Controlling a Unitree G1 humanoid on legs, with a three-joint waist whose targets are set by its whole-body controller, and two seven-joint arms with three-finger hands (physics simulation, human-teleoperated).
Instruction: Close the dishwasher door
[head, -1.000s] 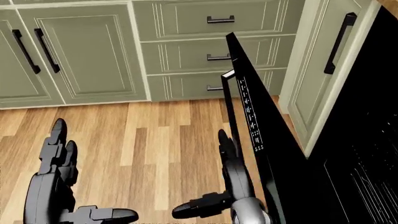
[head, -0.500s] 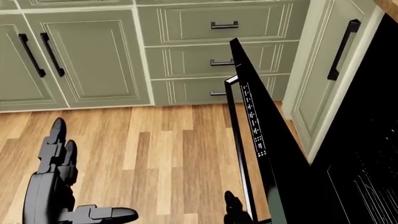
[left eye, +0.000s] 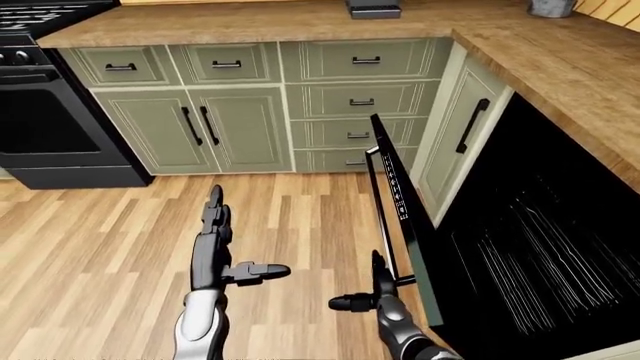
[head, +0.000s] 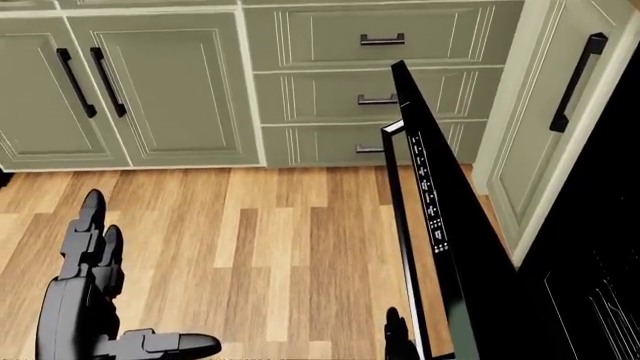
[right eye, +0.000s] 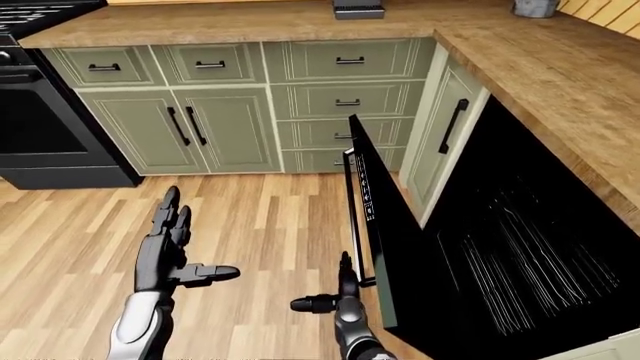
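Eye views show both splayed hands, left hand (left eye: 215, 247) and right hand (left eye: 375, 289) beside dishwasher door (left eye: 400, 217); head view crops the right.

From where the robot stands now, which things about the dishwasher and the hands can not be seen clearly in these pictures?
- Dishwasher interior: black in both eye views, racks only faint streaks.
- Door hinge: hidden behind the door itself.
- Control panel marks: too small to read.
- Right hand: bottom edge of the head view cuts it to a fingertip; contact with the door handle unclear.
- Left hand: open, touching nothing.
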